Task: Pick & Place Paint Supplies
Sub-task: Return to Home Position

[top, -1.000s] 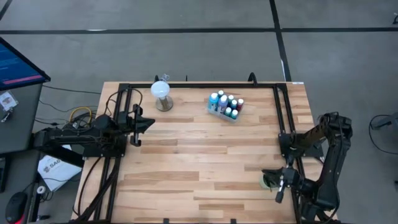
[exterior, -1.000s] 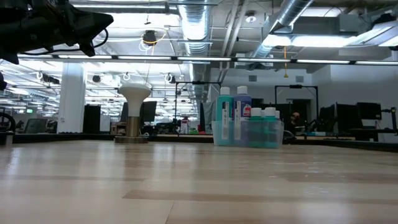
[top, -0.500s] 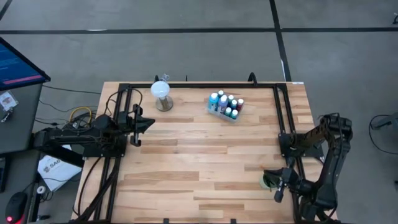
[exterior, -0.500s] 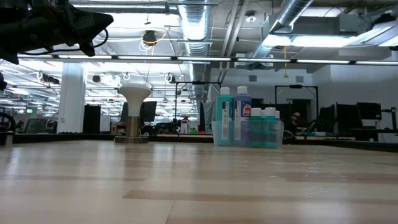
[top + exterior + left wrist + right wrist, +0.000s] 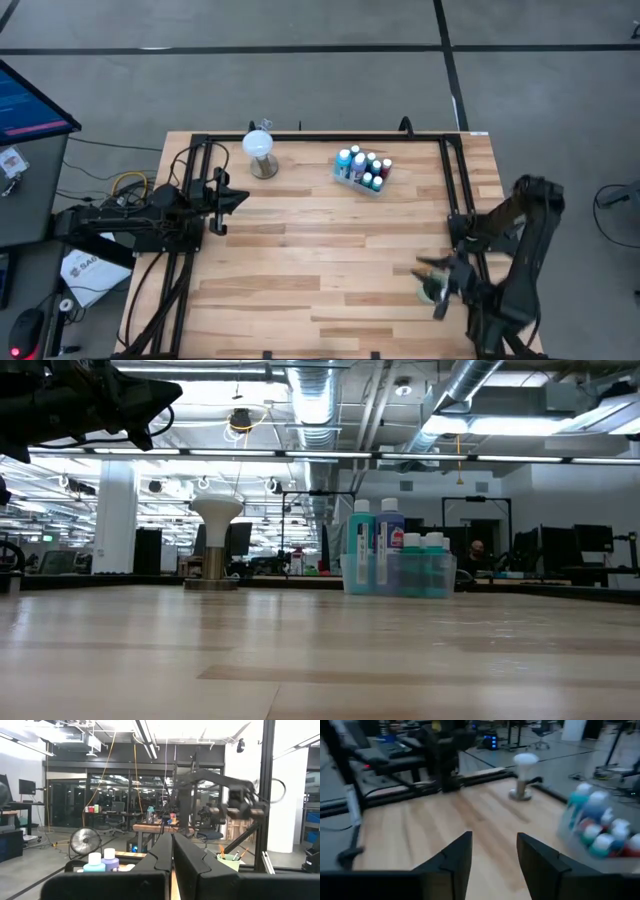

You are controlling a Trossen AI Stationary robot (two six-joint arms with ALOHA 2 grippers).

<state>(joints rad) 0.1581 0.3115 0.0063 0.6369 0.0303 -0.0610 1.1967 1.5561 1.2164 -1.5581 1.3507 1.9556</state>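
At the desk's (image 5: pixel 320 260) left edge, the left gripper (image 5: pixel 216 205) hung above the wood, its 2 fingers (image 5: pixel 160 855) clenched together on nothing. Toward the far edge, left of the middle, the globe (image 5: pixel 260 148) stood upright on its round base. Right of it, also near the far edge, the paint bottles (image 5: pixel 362 170) stood packed together in a clear tray (image 5: pixel 448 575), white caps up. Near the near right corner sat the green cup (image 5: pixel 426 293), with brushes (image 5: pixel 235 854) standing in it. The right gripper (image 5: pixel 438 288) showed blurred just beside the green cup, its 2 fingers (image 5: pixel 455 855) spread apart and empty.
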